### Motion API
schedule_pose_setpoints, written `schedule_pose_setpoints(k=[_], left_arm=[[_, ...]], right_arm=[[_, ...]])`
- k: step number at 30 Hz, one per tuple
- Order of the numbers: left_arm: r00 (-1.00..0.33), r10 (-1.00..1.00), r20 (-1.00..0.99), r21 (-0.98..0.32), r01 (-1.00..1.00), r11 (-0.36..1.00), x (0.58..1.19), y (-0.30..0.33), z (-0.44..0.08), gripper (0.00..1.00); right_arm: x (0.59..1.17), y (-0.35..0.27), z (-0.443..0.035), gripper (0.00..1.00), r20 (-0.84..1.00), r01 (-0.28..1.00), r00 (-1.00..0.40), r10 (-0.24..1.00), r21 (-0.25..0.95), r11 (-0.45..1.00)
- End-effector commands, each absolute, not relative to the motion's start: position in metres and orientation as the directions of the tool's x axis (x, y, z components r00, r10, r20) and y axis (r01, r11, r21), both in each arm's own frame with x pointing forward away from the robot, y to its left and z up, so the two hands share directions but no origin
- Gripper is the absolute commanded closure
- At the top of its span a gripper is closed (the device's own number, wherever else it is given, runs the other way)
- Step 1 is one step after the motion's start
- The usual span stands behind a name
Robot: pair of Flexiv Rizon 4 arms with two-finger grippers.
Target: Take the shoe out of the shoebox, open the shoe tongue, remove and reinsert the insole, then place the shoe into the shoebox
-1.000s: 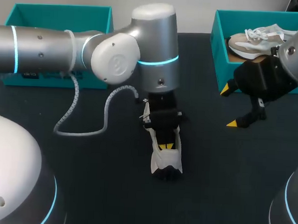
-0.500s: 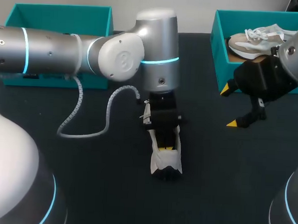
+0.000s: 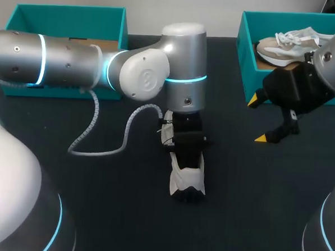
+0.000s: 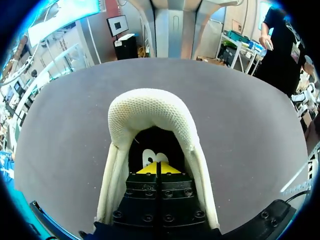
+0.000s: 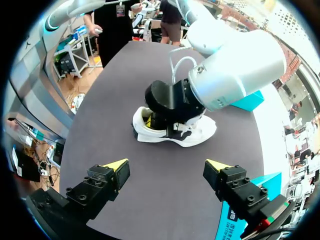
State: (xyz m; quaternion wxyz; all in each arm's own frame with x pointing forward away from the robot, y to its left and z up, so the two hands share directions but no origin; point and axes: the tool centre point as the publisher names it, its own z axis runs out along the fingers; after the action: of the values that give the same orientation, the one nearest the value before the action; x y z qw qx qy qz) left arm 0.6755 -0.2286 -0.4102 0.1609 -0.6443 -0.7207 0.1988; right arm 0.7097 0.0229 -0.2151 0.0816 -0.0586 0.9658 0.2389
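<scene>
A white shoe (image 3: 188, 178) lies on the dark table (image 3: 95, 211) near the middle, its heel toward the front edge. My left gripper (image 3: 186, 158) points down into the shoe's opening; its tips are hidden there in the head view. The left wrist view shows the left gripper (image 4: 159, 169) shut, yellow tips pressed together inside the shoe (image 4: 150, 107), just behind the padded heel collar, with the dark interior beneath. My right gripper (image 3: 256, 120) hangs open over the table to the right, empty. From the right wrist, the shoe (image 5: 200, 134) lies well ahead of the right gripper (image 5: 167, 165).
A teal shoebox (image 3: 246, 45) at the back right holds a second, beige-and-white shoe (image 3: 287, 44). Another teal box (image 3: 66, 12) stands at the back left. A grey cable (image 3: 107, 147) from my left arm loops over the table left of the shoe.
My left arm has lowered, and the gripper's yellow tips have sunk into the shoe out of the head view. The right arm has stayed put.
</scene>
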Motion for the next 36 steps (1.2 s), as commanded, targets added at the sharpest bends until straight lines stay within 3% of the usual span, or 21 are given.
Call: schedule_pose_setpoints(k=[1,8,19,31,36], left_arm=[[-0.143,0.989,-0.045,-0.417,0.902,0.111,0.683,-0.228,-0.434,1.00],[-0.153,0.987,-0.054,-0.276,0.952,0.133,0.704,-0.226,-0.437,1.00],[-0.152,0.987,-0.057,-0.181,0.974,0.140,0.723,-0.222,-0.445,1.00],[-0.154,0.984,-0.093,-0.132,0.981,0.142,0.729,-0.217,-0.433,1.00],[-0.133,0.985,-0.111,-0.240,0.965,0.103,0.722,-0.214,-0.406,1.00]], right_arm=[[0.710,0.024,-0.216,0.00,-0.187,-0.152,-0.980,-0.074,0.450,0.880],[0.710,0.024,-0.216,0.00,-0.187,-0.152,-0.980,-0.074,0.450,0.880],[0.710,0.024,-0.216,0.00,-0.187,-0.152,-0.980,-0.074,0.450,0.880],[0.710,0.024,-0.216,0.00,-0.187,-0.152,-0.980,-0.074,0.450,0.880],[0.710,0.024,-0.216,0.00,-0.187,-0.152,-0.980,-0.074,0.450,0.880]])
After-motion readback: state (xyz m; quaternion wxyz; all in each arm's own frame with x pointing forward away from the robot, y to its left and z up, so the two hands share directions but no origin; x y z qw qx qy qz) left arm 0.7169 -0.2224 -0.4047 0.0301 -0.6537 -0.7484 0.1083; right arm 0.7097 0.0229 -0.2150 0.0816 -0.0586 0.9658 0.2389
